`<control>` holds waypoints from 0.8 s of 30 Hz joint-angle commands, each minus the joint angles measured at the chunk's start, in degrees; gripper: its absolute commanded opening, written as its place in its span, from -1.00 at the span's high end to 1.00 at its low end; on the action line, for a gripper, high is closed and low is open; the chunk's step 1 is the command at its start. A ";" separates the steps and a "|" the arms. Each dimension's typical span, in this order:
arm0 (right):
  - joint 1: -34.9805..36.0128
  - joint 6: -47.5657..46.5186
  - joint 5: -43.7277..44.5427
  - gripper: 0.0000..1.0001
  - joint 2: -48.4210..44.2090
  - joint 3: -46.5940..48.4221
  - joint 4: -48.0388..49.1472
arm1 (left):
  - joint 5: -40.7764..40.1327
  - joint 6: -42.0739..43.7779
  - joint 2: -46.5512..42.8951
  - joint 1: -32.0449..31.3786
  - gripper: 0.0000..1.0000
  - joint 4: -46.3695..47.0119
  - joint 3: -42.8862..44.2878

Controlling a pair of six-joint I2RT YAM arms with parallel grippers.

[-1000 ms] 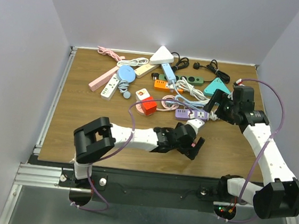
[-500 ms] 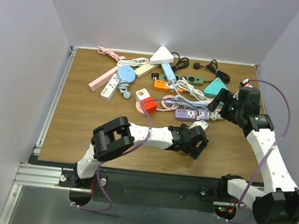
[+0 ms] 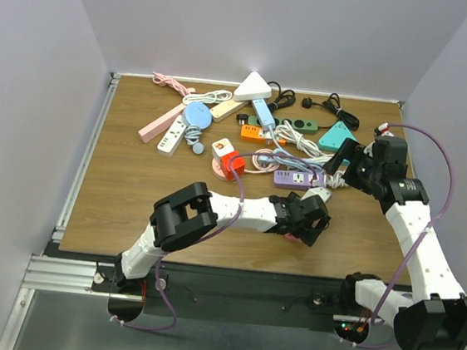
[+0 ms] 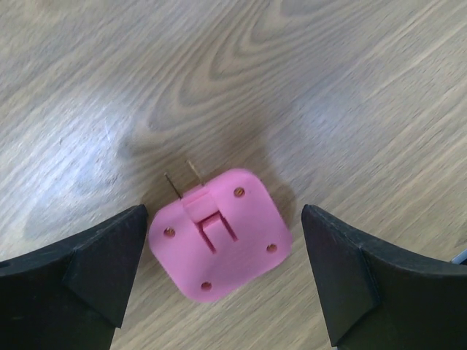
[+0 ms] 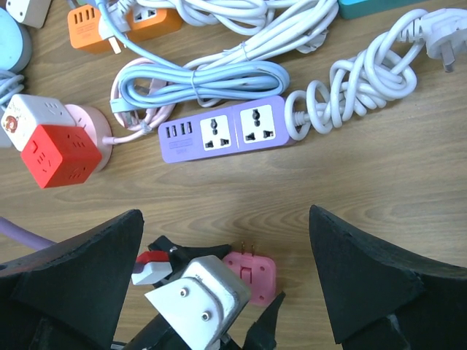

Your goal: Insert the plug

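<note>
Left gripper (image 4: 225, 271) hovering wide open, holding nothing — pink plug (image 4: 219, 244) lying flat between jaws, prongs pointing toward purple power strip (image 5: 222, 133).

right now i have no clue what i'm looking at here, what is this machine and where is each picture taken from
Two robot arms are bolted at the near edge of a wooden table. The wide picture looks down from above and behind them; the other two come from a camera on each wrist, so the dark wedges are that arm's own fingers. On the table lie power strips, adapters and coiled cords, among them a purple power strip and a red cube. The left hand is open around a pink plug lying flat, not gripping it. The right hand is open too and holds nothing.
</note>
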 commanded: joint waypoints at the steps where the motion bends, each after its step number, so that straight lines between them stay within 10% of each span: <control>1: -0.71 -0.69 -0.53 -0.99 -1.40 0.80 1.07 | 1.98 0.31 2.03 0.45 -0.79 -1.34 1.32; 3: -0.71 -0.78 -0.53 -0.99 -1.40 0.89 1.07 | 2.33 0.22 1.51 0.54 -0.28 -1.25 0.53; 4: -0.80 -0.78 -0.27 -0.99 -1.40 0.98 0.98 | 2.24 -0.04 1.07 0.89 0.66 -1.07 -0.69; 6: -0.88 -0.78 0.08 -0.99 -1.31 1.15 1.07 | 2.76 -0.92 -0.86 1.41 1.00 0.58 -2.62; 18: -1.59 -2.27 5.26 -0.99 1.77 7.22 0.89 | 5.14 -2.07 -17.20 6.35 1.00 9.03 -16.08; 21: -2.38 -2.36 5.80 -0.99 1.77 6.87 0.89 | 8.04 1.52 -18.27 4.76 0.39 13.77 -16.08; 24: -3.26 -2.01 5.53 -1.00 2.29 7.31 0.89 | 10.15 3.29 -16.52 2.30 -0.67 16.94 -14.77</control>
